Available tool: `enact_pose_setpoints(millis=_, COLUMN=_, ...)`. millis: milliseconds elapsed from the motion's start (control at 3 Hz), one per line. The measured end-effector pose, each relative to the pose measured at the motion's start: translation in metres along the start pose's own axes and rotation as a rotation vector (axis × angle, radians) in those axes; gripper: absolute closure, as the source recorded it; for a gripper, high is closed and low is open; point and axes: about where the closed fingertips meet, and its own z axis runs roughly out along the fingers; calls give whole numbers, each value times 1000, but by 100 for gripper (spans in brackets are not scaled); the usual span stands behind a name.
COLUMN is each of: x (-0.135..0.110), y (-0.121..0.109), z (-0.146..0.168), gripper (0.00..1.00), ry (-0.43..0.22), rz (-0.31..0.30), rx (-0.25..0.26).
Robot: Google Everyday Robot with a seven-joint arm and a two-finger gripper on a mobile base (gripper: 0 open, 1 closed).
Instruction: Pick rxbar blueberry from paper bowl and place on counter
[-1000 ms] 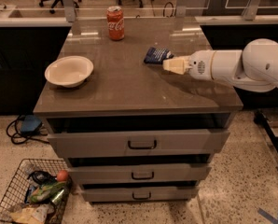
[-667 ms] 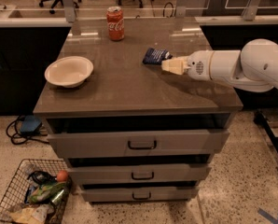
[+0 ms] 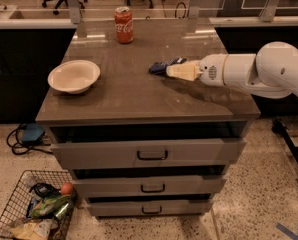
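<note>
The rxbar blueberry (image 3: 161,66) is a small dark navy bar lying on the counter (image 3: 139,96), right of centre. Its right end is hidden behind my gripper (image 3: 171,71). The gripper is a cream-coloured tip on the white arm that reaches in from the right, low over the counter and right against the bar. The paper bowl (image 3: 74,76) stands at the counter's left side, off-white and with nothing in it, well away from the gripper.
A red soda can (image 3: 123,25) stands at the counter's back edge. Grey drawers with black handles (image 3: 152,155) are below, the top one slightly open. A wire basket of packets (image 3: 36,211) sits on the floor at the lower left.
The bar now lies a little lower and flatter in the picture than a second ago. My gripper tip has edged slightly to the left. The bowl and the can have not moved.
</note>
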Motion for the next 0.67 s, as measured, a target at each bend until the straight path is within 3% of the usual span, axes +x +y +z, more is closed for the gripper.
enact_pose_setpoints(millis=333, x=0, y=2, z=2, gripper=0, ry=1, rz=0, rx=-4)
enact_pose_setpoints(millis=667, x=0, y=2, z=2, gripper=0, ry=1, rz=0, rx=-4)
